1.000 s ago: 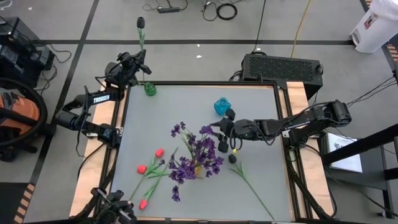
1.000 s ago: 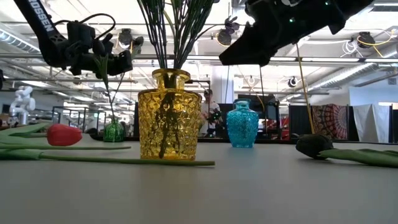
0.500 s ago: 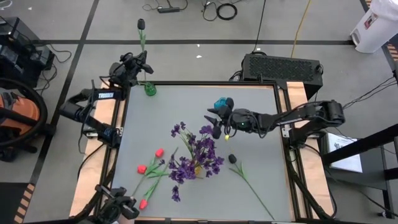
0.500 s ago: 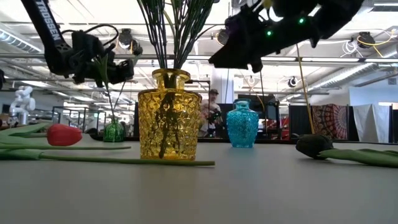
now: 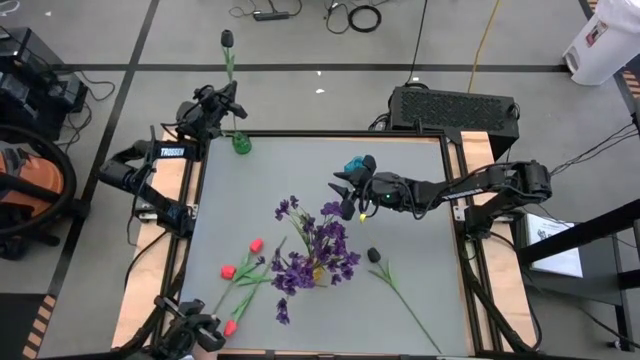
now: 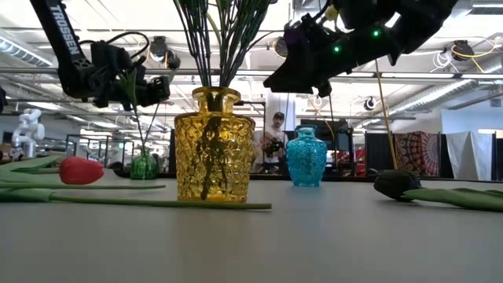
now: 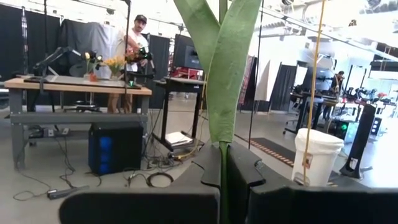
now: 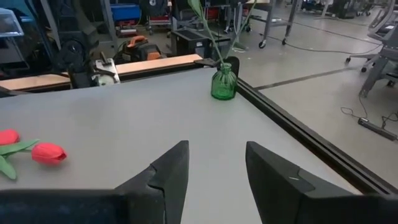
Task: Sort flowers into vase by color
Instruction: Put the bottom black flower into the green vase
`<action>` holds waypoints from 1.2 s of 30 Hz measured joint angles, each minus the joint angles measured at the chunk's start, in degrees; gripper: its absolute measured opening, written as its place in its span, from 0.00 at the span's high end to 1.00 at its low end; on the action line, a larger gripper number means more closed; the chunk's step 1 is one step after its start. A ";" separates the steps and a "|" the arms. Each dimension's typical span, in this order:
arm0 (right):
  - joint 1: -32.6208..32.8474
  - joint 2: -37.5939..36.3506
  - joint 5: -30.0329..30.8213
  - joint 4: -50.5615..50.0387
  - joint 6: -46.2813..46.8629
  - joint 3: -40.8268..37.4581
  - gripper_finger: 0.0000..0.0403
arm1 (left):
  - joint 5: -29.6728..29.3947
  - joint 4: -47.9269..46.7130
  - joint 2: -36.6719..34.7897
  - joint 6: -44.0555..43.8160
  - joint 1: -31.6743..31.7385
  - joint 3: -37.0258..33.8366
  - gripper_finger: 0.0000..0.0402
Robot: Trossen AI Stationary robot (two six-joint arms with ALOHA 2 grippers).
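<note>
My left gripper is past the table's far left corner, shut on a black-headed flower whose stem stands in the small green vase. My right gripper hangs open and empty above the table, just near of the blue vase. The yellow vase holds the bushy purple sprays at the table's middle. Three red tulips lie flat on the near left. Another black-headed flower lies on the table, its stem running toward the near right. My left gripper pinches the flower's green stem between its two fingers, just below a broad leaf. The fingers come in about level and lie across the upright stem. The stem's lower end sits in the green vase, and the black head stands high above the gripper.
A black box sits beyond the far right edge. The table's dark raised frame runs behind the green vase. Bare table lies along the far edge between the two small vases. A person stands in the room behind.
My right gripper has moved from above the lying black-headed flower toward the table's far edge and a little left, ending beside the blue vase. That flower has stayed flat on the table.
</note>
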 joint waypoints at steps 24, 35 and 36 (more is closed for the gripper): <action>0.44 0.00 -3.02 -0.16 1.53 0.00 0.63 | 3.67 -1.91 0.00 1.26 0.07 0.00 1.00; 0.44 0.00 -3.01 -0.18 1.53 0.00 0.63 | 1.35 -1.11 -0.02 -0.40 -0.07 0.00 1.00; 0.44 0.00 -3.01 -0.18 1.55 0.00 0.63 | 1.23 -1.22 -0.02 -0.39 -0.19 0.00 1.00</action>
